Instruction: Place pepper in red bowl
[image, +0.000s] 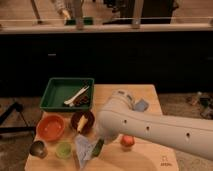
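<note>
One pepper (98, 147), one red bowl (50, 128), one dark bowl (75, 119); gripper (102, 140) clenched on the pepper, holding it well above the table.

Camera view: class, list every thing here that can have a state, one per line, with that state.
end effector: shut on the pepper, well above the table.
pepper: outside the red bowl, held at the arm's tip.
red bowl: upright, nothing seen inside.
dark bowl: upright, holds a yellow item.
green tray: holds a white utensil.
light-green cup: upright.
</note>
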